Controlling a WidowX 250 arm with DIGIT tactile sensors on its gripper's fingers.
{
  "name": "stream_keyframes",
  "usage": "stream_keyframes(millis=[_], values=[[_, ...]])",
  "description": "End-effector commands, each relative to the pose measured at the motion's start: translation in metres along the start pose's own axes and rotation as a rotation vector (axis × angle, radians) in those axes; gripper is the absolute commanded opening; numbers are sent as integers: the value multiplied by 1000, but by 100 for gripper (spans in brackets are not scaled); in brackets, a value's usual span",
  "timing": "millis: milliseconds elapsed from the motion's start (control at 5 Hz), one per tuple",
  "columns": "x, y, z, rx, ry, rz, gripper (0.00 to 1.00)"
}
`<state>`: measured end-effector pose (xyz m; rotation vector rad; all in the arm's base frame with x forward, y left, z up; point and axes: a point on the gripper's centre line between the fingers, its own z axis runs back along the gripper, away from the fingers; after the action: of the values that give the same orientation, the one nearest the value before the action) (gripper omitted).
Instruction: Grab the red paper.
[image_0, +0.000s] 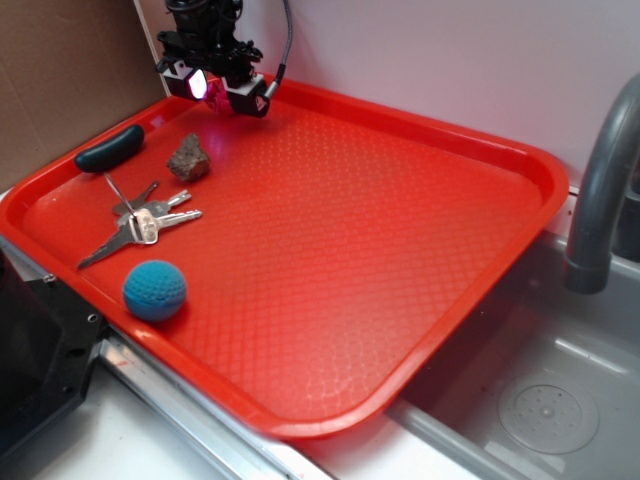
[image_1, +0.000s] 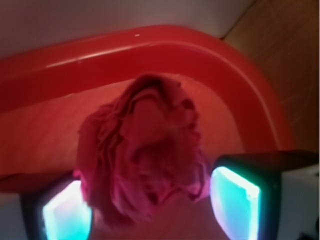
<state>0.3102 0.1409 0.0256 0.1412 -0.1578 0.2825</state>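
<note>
Claw (image_0: 218, 92) hangs at the far left corner of the red tray (image_0: 400, 250), its glowing fingers (image_1: 235, 202) on either side of the red paper (image_1: 147, 150). The wad fills the gap between them; whether it is pinched, cannot tell. On the tray nearer the camera lie a grey-brown stone (image_0: 188, 158), a bunch of keys (image_0: 145, 220) and a blue ball (image_0: 155, 290).

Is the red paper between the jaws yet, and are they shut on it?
Between them, yes: the wrist view shows the red paper flanked by both lit pads. Whether they grip it, cannot tell.
</note>
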Motion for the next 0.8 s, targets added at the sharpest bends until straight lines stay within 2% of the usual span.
stream_keyframes(millis=[0, 400, 600], values=[[19, -2, 11, 14, -56, -36, 100], [13, -23, 15, -5, -62, -74, 100], [14, -26, 20, -25, -73, -53, 0]])
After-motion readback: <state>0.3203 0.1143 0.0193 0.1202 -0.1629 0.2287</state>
